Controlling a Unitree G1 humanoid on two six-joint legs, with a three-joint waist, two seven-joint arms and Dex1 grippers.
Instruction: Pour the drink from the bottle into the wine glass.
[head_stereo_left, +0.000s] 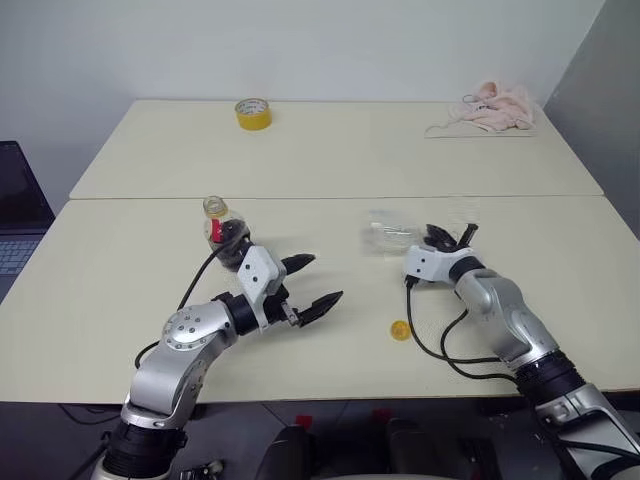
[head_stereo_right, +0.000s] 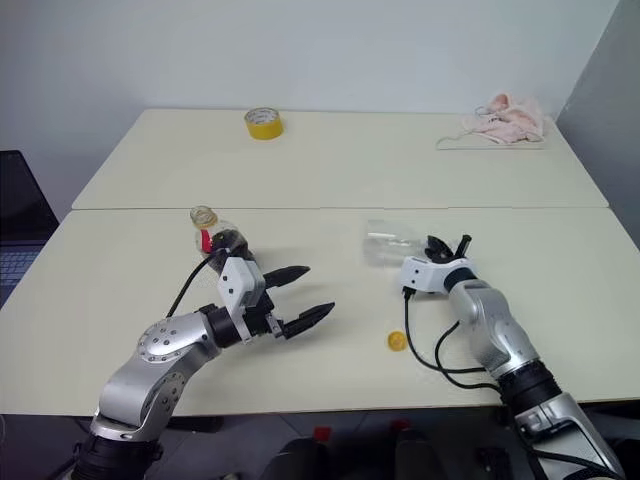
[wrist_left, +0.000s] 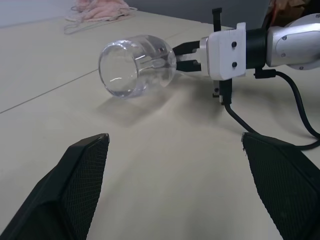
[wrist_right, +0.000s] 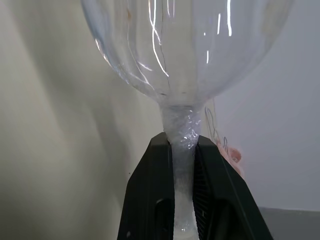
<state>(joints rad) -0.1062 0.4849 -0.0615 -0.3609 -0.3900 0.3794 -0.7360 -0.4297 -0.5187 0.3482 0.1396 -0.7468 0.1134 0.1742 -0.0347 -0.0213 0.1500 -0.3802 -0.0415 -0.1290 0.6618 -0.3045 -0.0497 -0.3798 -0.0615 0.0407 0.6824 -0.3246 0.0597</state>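
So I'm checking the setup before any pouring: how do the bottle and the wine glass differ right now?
The bottle stands upright on the table behind the open left gripper; the wine glass is held on its side. The bottle is untouched, while the right gripper is shut on the glass's stem. The bottle holds dark liquid and has a red neck label; the glass is empty and colourless. Both are clear, but only the bottle sits on the near table.

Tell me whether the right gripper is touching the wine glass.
Touching. The right wrist view shows the right gripper with both fingers closed against the stem of the wine glass.
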